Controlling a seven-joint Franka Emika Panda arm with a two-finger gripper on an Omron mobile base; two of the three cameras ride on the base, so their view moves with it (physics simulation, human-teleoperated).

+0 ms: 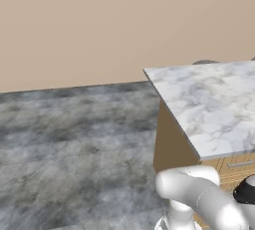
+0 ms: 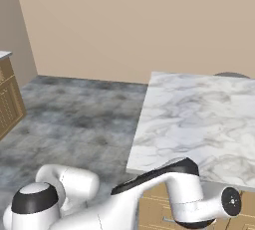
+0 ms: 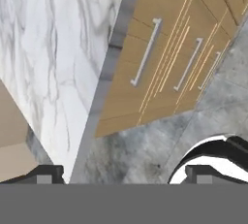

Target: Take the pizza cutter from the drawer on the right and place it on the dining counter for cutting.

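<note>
The dining counter is a white marble slab with grey veins on light-wood cabinets; it also fills the right of the right base view and the left of the rolled hand view. Under its edge are three closed drawer fronts of honey-coloured wood with silver bar handles, the top drawer nearest the slab. One drawer front shows beside my arm. The pizza cutter is hidden. My gripper is open, nothing between its fingertips, and it hangs by the counter's front edge, facing the drawer fronts.
Grey mottled floor spreads to the left of the counter, up to a plain beige wall. Another light-wood cabinet stands at the far left. A dark round stool top peeks up behind the counter.
</note>
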